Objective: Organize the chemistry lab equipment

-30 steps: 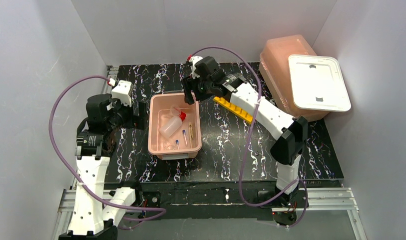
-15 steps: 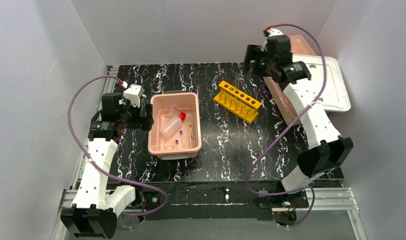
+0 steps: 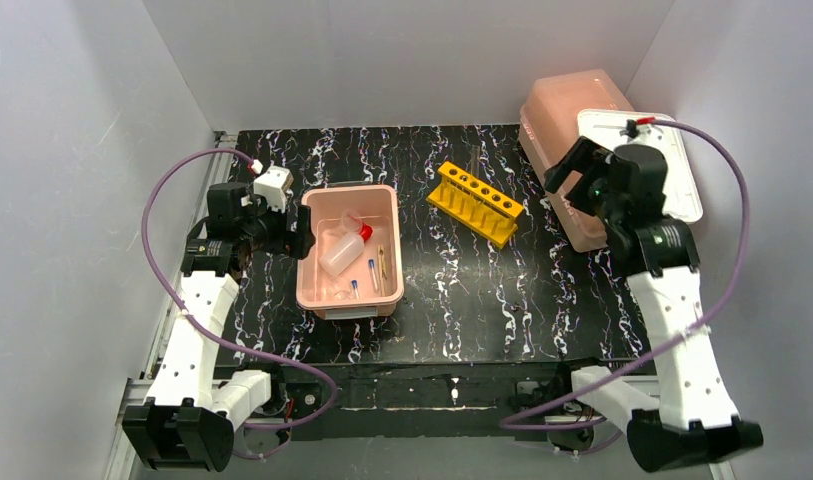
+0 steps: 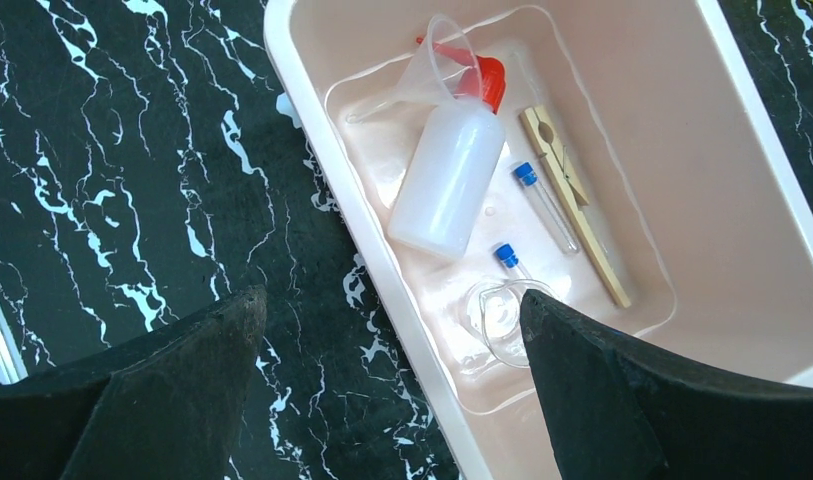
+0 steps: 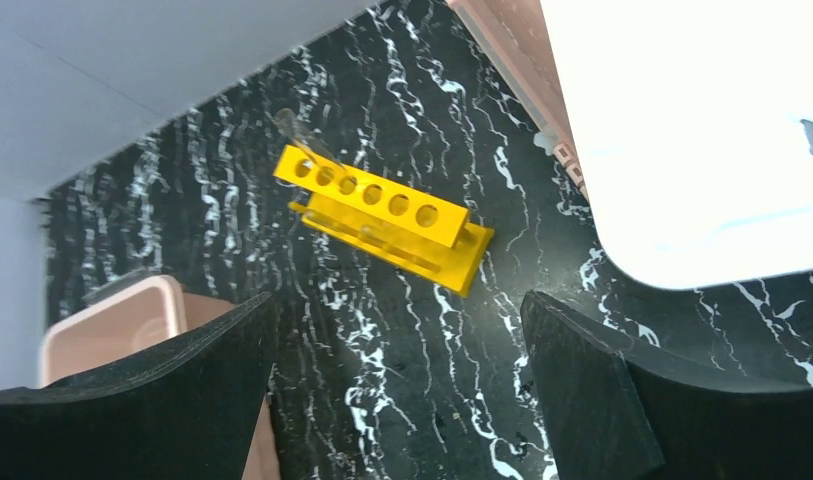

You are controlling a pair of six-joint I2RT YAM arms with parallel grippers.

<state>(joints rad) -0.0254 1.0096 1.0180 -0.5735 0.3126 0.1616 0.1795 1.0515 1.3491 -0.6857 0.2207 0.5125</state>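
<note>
A pink tub [image 3: 312, 290] left of centre holds a translucent white bottle with a red cap [image 3: 340, 252], also in the left wrist view [image 4: 447, 180]. Beside the bottle lie a clear funnel [image 4: 432, 70], two blue-capped tubes [image 4: 547, 205], a wooden clamp [image 4: 572, 200] and a small glass beaker [image 4: 497, 320]. The yellow six-hole rack [image 3: 475, 202] stands on the table, with a clear tube in one of its holes. My left gripper [image 3: 300, 232] is open, above the tub's left rim [image 4: 332, 170]. My right gripper [image 3: 572, 175] is open and empty, high, right of the rack [image 5: 377, 210].
A second pink tub [image 3: 562, 110] lies upside down at the back right, with a white rectangular lid [image 3: 672, 190] on it. White walls close in on the left, back and right of the black marbled table [image 3: 452, 300].
My right arm has swung from behind the tub to the right, to beside the white lid, uncovering the yellow rack. My left gripper has moved right to the tub's left rim.
</note>
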